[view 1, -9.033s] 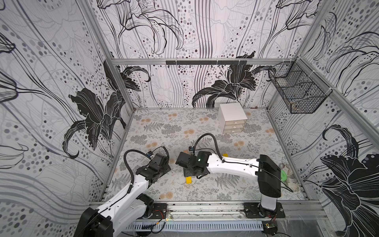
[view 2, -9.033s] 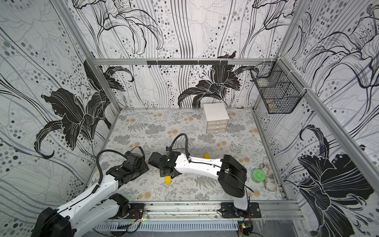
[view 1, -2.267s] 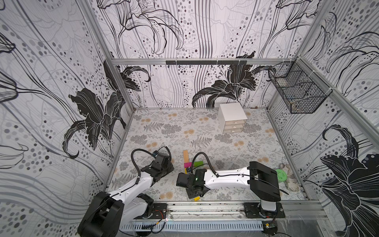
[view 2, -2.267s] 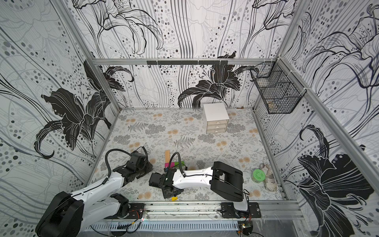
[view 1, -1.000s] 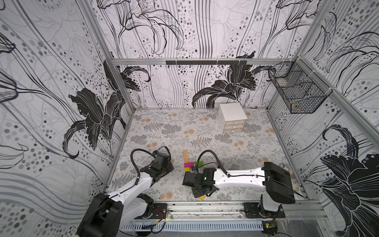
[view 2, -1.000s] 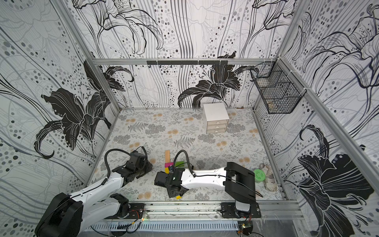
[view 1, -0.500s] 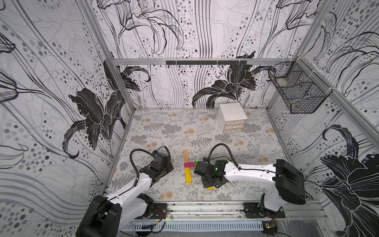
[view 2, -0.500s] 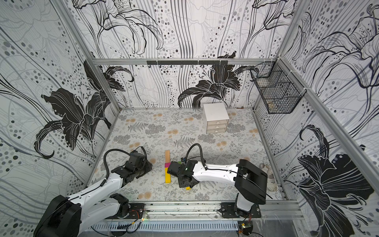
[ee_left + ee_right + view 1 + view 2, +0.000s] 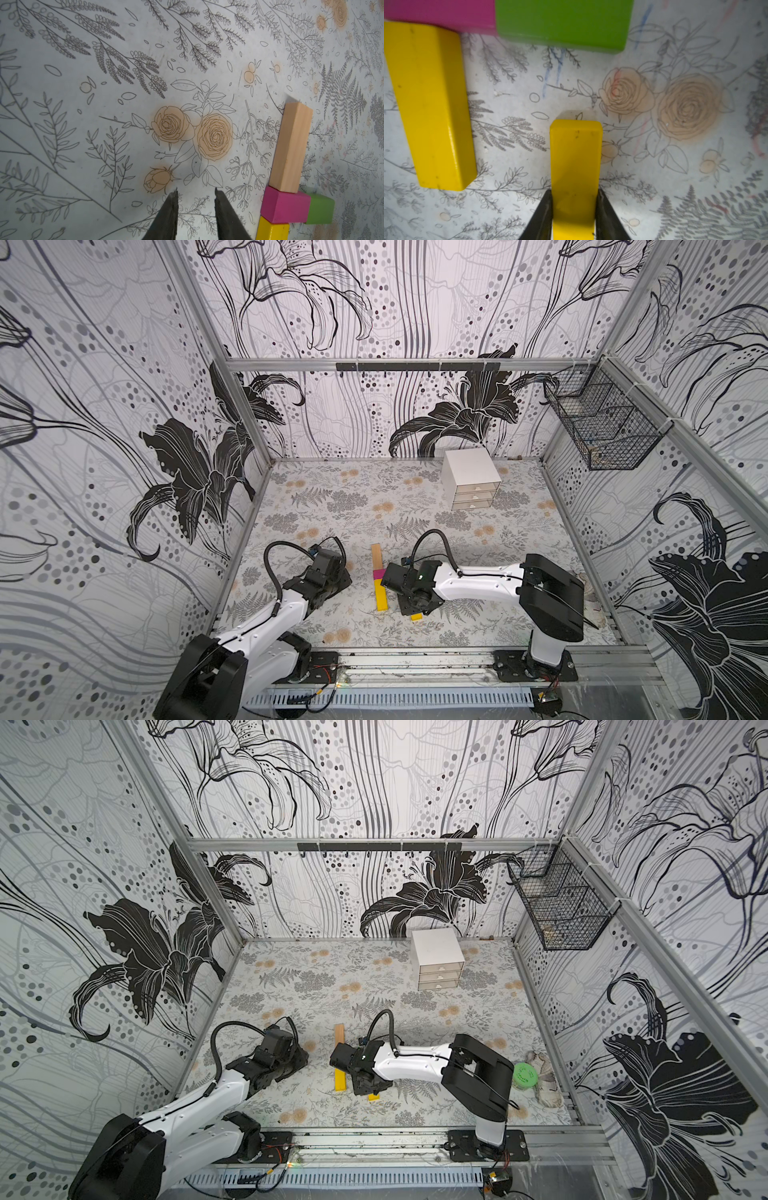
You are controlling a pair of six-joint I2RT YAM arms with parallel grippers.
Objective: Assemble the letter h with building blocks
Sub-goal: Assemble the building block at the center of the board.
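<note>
The right fingers (image 9: 608,220) were clamped on the sides of a second yellow block (image 9: 576,158). It pointed toward the green block (image 9: 562,22), with a strip of bare floral worktop (image 9: 332,497) between the two. Whether the gripped block touched the worktop could not be told.

Beside it, and apart from it, lay the first yellow block (image 9: 429,108), whose far end met the pink block (image 9: 284,206). Pink and green sat side by side, touching. The tan block (image 9: 291,147) ran on from the pink one's opposite edge, roughly in line with the first yellow block.

In both top views the unfinished letter h (image 9: 378,575) lay in the lower middle of the frame, tan uppermost, pink beneath it, yellow lowest. The right arm's wrist hid the green block there, and only the near tip of the second yellow block showed below the wrist, to the right of the first.

The left fingers (image 9: 166,218) stood parted with nothing between them, over the printed worktop. In the top views they were left of the blocks and clear of them.

A white drawer box (image 9: 469,472) stood at the upper right of the worktop, well apart from the blocks.
</note>
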